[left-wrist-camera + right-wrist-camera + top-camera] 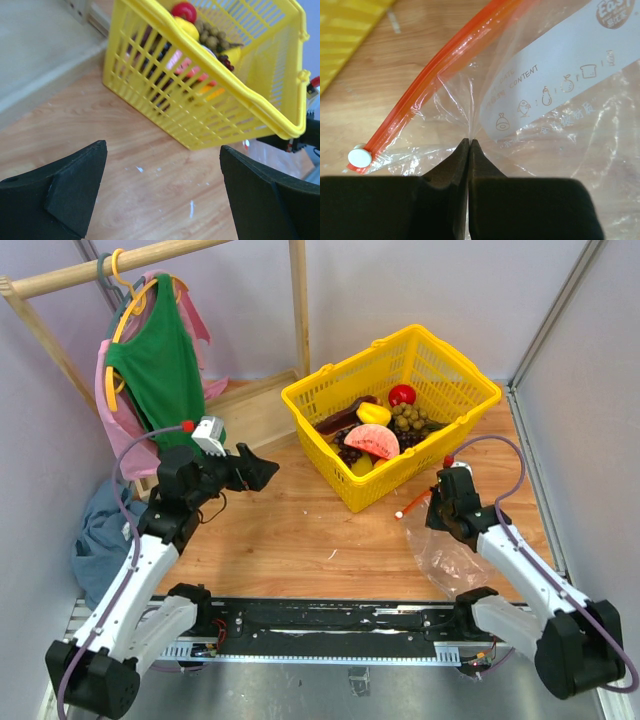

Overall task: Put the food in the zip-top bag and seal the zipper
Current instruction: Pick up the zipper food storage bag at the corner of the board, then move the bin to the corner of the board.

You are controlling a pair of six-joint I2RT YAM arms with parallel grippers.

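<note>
Pinching zip-top bag (545, 100) in right gripper (470, 142) | left gripper (162, 150) spread, empty | yellow basket (330, 455) holding food (372, 441) near bag

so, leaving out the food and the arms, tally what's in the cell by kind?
yellow basket: 1
zip-top bag: 1
wooden rack: 1
hung clothes: 2, green garment and pink garment
blue cloth: 1
Total: 6

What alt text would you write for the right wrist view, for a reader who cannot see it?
The right tool, shut, pinches the clear film of the zip-top bag close to its red-orange zipper. The bag's white label shows small food icons; the wooden table lies underneath.
</note>
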